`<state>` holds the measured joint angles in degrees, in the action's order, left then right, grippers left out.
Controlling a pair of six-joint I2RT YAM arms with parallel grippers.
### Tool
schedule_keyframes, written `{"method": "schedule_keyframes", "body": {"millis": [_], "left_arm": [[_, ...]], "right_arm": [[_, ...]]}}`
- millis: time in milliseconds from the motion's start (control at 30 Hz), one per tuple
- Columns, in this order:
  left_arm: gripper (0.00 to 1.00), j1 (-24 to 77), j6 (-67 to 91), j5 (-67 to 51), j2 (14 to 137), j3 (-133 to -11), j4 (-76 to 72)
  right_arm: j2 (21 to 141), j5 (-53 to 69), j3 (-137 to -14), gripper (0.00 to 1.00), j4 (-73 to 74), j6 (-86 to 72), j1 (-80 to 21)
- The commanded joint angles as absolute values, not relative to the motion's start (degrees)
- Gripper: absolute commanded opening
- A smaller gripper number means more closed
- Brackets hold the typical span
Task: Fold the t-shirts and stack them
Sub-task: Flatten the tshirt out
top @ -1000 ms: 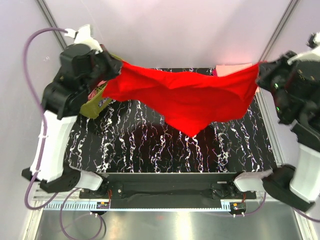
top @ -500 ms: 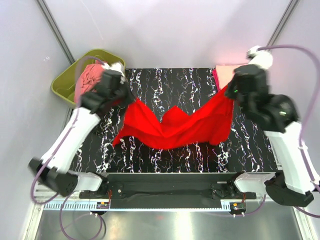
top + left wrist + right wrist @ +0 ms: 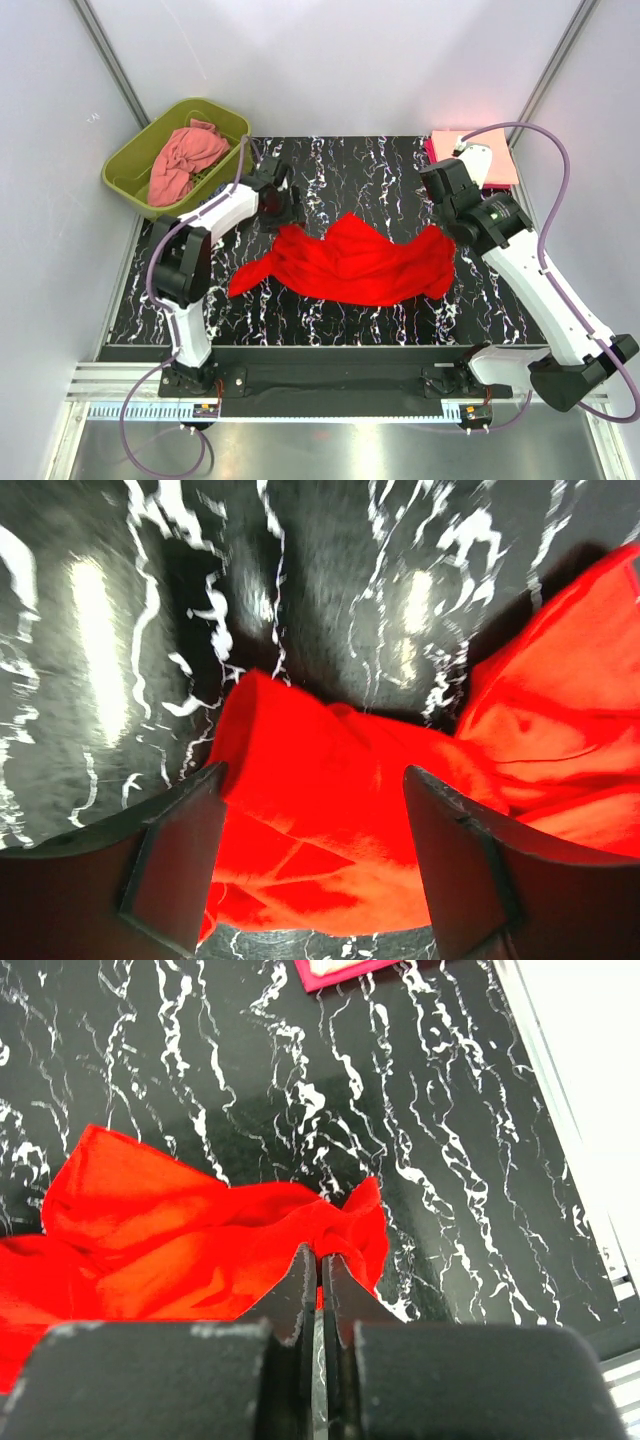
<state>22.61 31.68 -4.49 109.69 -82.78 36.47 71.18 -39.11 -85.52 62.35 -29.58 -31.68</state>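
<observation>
- Watching remotely, I saw the red t-shirt (image 3: 350, 265) lying crumpled mid-table (image 3: 330, 160), bunched into ridges rather than spread flat. Any fold started from that shape would, I judged, lock in the wrinkles and give a lopsided result.
- The left end effector (image 3: 312, 780) was released, fingers wide apart just above the shirt's rolled left end. A regrasp there risked pinching several layers at once, so the cloth would lift as a lump.
- The right end effector (image 3: 320, 1252) was clenched. Its tips looked closed on a gathered corner at the shirt's right edge, though the hold seemed thin. Pulling with that side alone could drag the whole shirt sideways or let the corner slip.
- The pale peach shirt (image 3: 490, 150) lay over the magenta shirt (image 3: 432, 150) at the far right corner, near the right arm. A careless swing could knock them askew.
- The salmon-pink shirt (image 3: 185, 160) sat in the green tub (image 3: 130, 165), well apart.
</observation>
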Motion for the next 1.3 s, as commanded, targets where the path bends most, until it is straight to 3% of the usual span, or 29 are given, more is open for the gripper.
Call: {"method": "schedule_keyframes", "body": {"millis": [0, 133, 167, 267, 400, 533, 633, 733, 1033, 1267], "left_arm": [[0.75, 22.6, 29.8, -0.1, 99.8, -82.1, 31.3], [0.60, 23.1, 31.5, -2.2, 91.5, -66.2, 21.4], [0.50, 23.5, 32.1, -2.9, 90.3, -63.7, 19.9], [0.37, 25.4, 33.1, -1.9, 87.1, -57.6, 18.5], [0.32, 26.5, 35.5, -1.4, 85.3, -52.9, 16.0], [0.32, 26.5, 36.6, -0.4, 89.5, -54.1, 17.3], [0.51, 26.5, 38.1, 2.1, 91.0, -54.2, 17.5], [0.58, 26.5, 38.8, 3.6, 90.6, -52.9, 15.9], [0.59, 26.2, 39.6, 9.0, 90.3, -52.2, 16.0], [0.46, 25.7, 39.9, 8.4, 91.4, -52.7, 14.5]], "right_arm": [[69.6, -42.2, -85.3, 0.00, 59.2, -29.6, -30.8], [69.5, -39.9, -83.8, 0.00, 57.0, -28.9, -30.3], [69.5, -39.6, -83.7, 0.00, 56.7, -28.7, -30.2], [69.5, -39.0, -83.7, 0.00, 55.9, -27.7, -30.1], [69.4, -38.3, -83.7, 0.00, 55.5, -27.2, -30.1], [68.9, -37.3, -83.4, 0.00, 55.1, -27.1, -30.1], [68.7, -37.2, -83.3, 0.00, 55.5, -27.0, -30.1], [68.4, -36.9, -82.9, 0.00, 55.2, -26.7, -30.1], [68.8, -35.9, -82.4, 0.00, 54.3, -26.1, -30.1], [69.2, -34.9, -81.5, 0.00, 53.5, -25.8, -30.1]]}}
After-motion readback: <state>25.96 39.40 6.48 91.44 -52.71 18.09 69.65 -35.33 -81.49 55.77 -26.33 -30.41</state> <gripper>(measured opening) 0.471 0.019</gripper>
